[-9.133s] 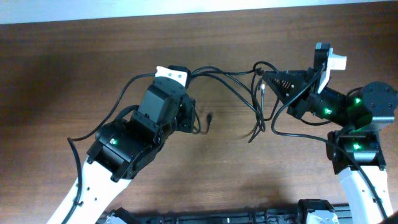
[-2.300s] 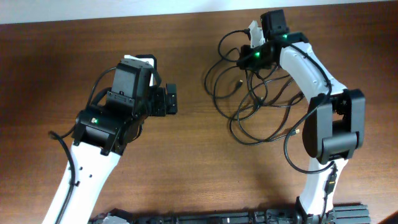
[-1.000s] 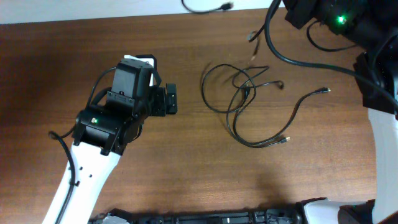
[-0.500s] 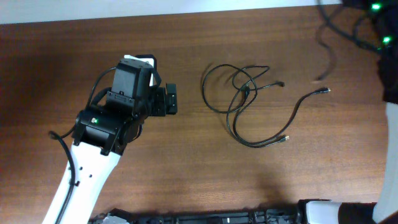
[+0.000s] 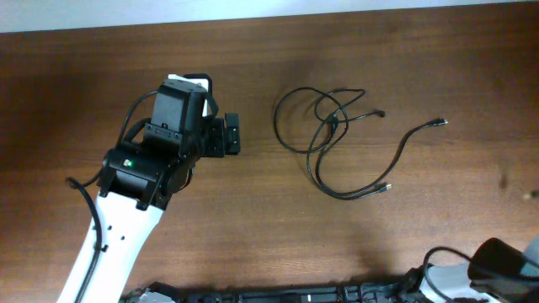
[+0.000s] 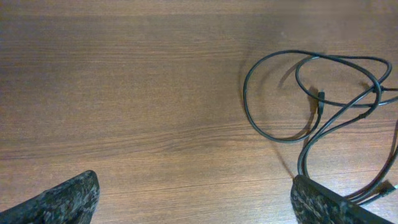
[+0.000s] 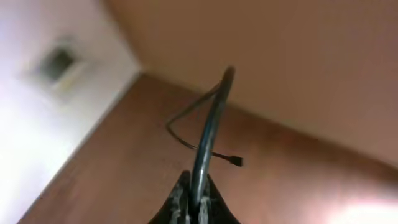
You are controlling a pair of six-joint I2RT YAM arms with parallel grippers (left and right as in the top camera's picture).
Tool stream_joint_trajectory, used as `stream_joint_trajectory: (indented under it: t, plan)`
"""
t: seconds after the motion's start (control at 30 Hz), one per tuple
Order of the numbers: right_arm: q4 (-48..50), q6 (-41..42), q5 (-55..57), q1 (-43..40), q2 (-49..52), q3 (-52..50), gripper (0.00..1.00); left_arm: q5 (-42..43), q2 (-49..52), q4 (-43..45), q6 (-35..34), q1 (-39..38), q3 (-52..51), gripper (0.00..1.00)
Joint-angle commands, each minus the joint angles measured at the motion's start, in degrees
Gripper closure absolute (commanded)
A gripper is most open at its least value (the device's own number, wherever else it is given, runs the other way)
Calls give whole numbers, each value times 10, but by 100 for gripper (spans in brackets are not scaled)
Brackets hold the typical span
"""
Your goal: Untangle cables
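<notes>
Thin black cables lie loosely looped on the brown table, right of centre; one strand runs out to a plug end. My left gripper hovers open just left of them with nothing between its fingers. In the left wrist view the cables fill the right side, one strand passing by the right fingertip of the left gripper. The right gripper is shut on one black cable, held up off the table, its small plug dangling. The overhead view does not show the right gripper.
The table's far edge runs along the top, with a pale floor beyond. A black rail lines the front edge. Part of the right arm's base shows at the bottom right corner.
The right arm has swung up and out of the overhead view, carrying one cable away from the pile. The other cables have come down onto the table. My left arm has moved a little.
</notes>
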Motion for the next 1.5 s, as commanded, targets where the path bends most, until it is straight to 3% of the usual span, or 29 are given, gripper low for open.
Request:
stream_joint_trajectory:
  t: [0.0,0.3,0.63,0.83,0.93,1.1,1.37,1.47]
  plan:
    - [-43,87,-38,-76,3,8,96,-6,-9,-1,-6,3,6,1]
    - [-64,87,-76,-198,35,-25,96,-6,-9,-1,-6,3,6,1]
    - [-76,88,-117,-231,151,-41,94,-6,-9,-1,-6,3,6,1]
    - [-82,87,-139,-231,200,-42,45,-6,-9,-1,-6,3,6,1]
    - [-82,87,-148,-231,204,-42,35,-6,-9,-1,-6,3,6,1]
    - [-82,83,-186,-231,204,-42,3,-6,-9,-1,-6,3,6,1]
    - [-83,6,-309,-229,204,-42,1,-6,-9,-1,-6,3,6,1]
    - [-81,-90,-417,-221,204,-42,1,-6,-9,-1,-6,3,6,1]
